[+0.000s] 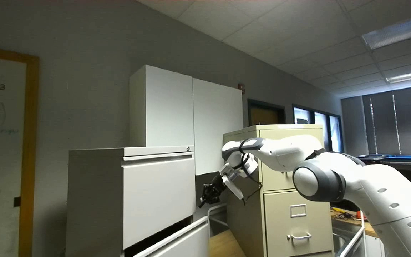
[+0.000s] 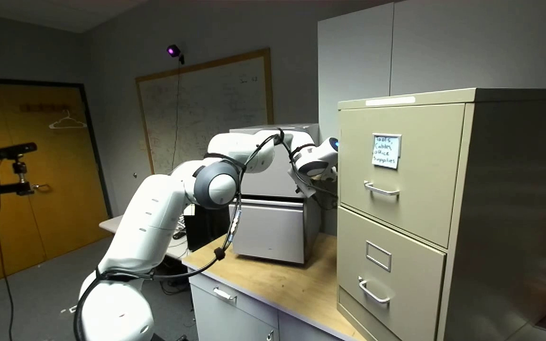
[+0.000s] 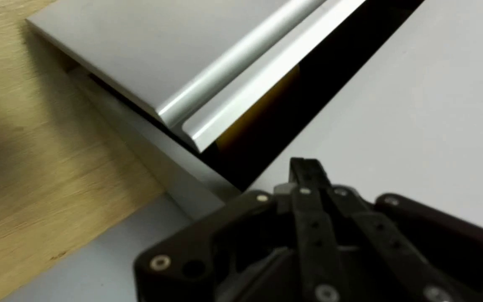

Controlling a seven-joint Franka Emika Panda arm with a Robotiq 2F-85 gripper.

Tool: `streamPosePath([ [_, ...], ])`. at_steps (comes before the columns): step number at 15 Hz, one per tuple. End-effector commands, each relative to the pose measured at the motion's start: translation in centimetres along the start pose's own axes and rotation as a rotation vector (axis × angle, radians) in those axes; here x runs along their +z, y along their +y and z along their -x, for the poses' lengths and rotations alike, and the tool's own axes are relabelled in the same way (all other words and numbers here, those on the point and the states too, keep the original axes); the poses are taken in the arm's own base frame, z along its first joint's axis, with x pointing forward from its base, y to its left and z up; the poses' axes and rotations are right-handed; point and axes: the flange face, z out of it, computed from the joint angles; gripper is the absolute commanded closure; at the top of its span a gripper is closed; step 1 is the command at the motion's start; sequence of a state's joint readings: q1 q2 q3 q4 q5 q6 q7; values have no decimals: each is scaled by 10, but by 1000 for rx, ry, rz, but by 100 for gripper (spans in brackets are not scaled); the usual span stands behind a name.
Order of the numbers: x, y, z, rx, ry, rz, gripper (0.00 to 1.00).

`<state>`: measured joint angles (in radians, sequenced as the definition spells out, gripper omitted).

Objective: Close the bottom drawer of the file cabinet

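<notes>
At the foot of the file cabinet (image 1: 96, 200), just above the wooden tabletop (image 2: 277, 284), the bottom drawer (image 3: 153, 54) stands partway out, a dark gap lying between its rimmed metal front and the cabinet's upper drawer front (image 1: 159, 196). Inside that gap the wrist view catches a yellow-brown patch (image 3: 262, 111). The hand (image 3: 306, 163) hangs in front of the file cabinet, above the bottom drawer and close by the upper drawer front — closed, its fingers (image 3: 315, 235) side by side. Whether their tips touch that front cannot be told. In an exterior view the white robot arm (image 1: 369, 182) reaches toward the file cabinet from the right.

To the right of the file cabinet, in both exterior views, stands the beige cabinet (image 2: 420, 208), carrying metal handles (image 2: 381, 191) and a handwritten label (image 2: 386, 151) that reads Tools, Cables, Office Supplies. Behind the file cabinet and reaching higher than it is the white cupboard (image 1: 170, 110). To the left of the file cabinet hangs a whiteboard (image 2: 202, 109) framed in orange-brown wood — faint writing shows on it. Well apart from the file cabinet, farther left, an exterior view shows yellow-brown doors (image 2: 64, 166) with a white clothes hanger (image 2: 68, 127) on them.
</notes>
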<state>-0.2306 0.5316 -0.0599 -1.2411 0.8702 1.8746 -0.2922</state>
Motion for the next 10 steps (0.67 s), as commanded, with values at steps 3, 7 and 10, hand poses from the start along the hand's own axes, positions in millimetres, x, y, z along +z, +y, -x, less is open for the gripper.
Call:
streamPosePath([
  [3,-43,27,22,72,14,26,100],
  [7,-10,47,53,123,-63,27,100],
  [10,23,67,78,176,-139,30,100],
])
